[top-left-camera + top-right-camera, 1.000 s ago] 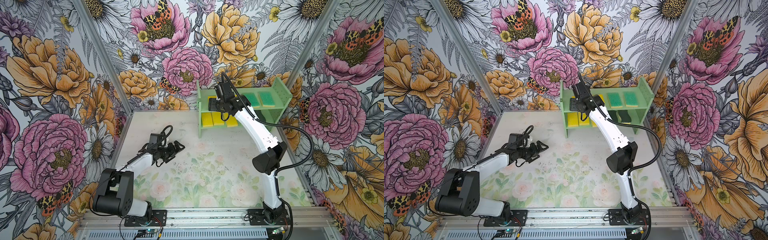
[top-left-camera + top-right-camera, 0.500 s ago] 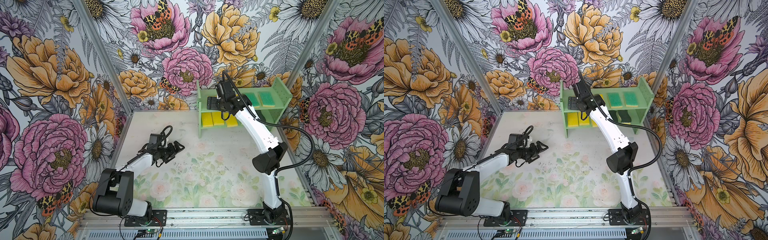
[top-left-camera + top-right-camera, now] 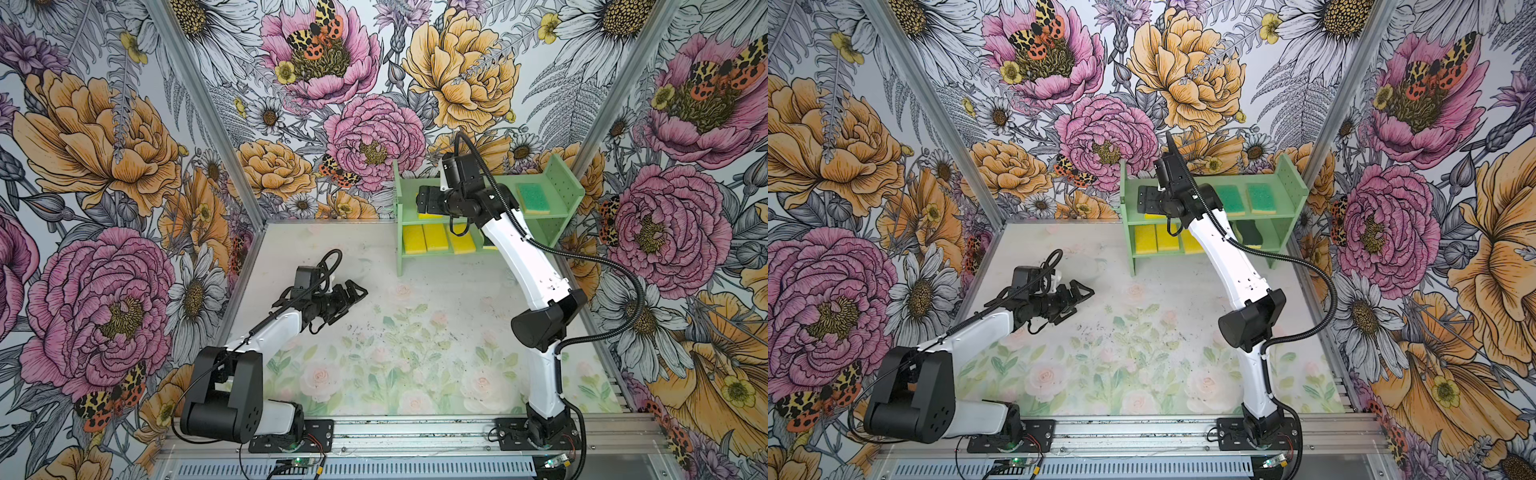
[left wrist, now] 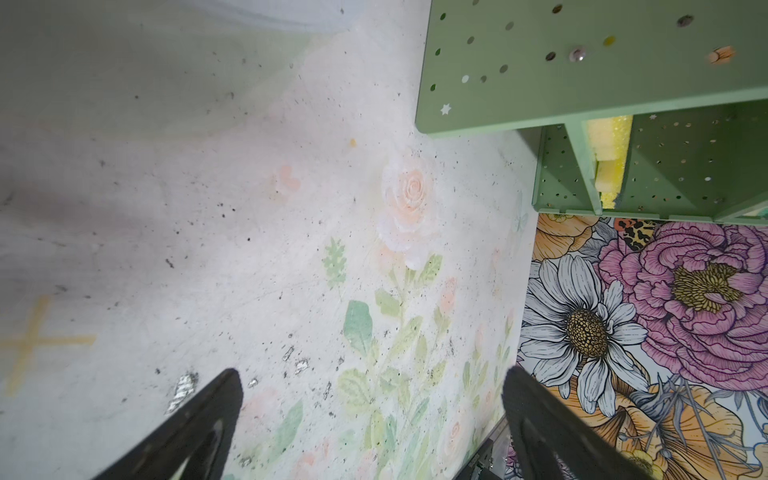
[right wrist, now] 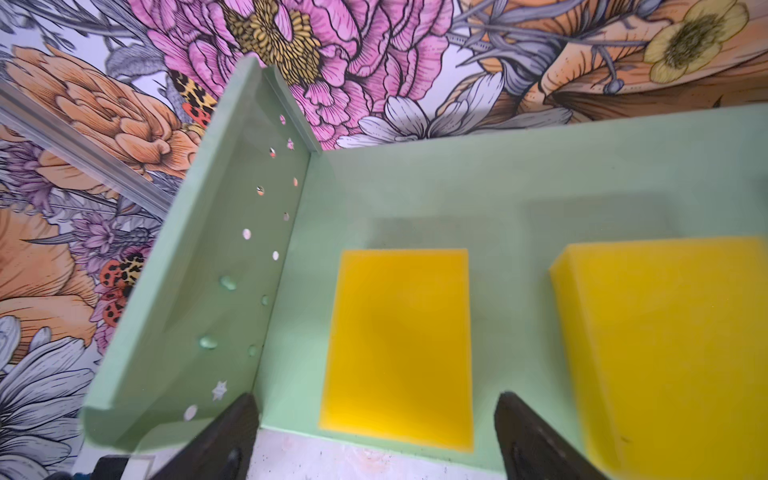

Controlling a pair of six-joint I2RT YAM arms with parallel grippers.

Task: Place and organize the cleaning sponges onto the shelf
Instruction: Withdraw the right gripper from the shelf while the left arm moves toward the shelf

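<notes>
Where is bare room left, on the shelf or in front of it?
Bare: the table mat between the shelf and the left end effector; on the top tier, a strip behind the two yellow sponges and a gap between them. Crowded: the lower tier, and the top tier's end holding the teal sponges.

Five yellow sponges (image 5: 399, 345), two teal-topped (image 3: 1229, 198), one dark-green (image 3: 1250, 232) visible; one shelf (image 3: 561, 183).
</notes>
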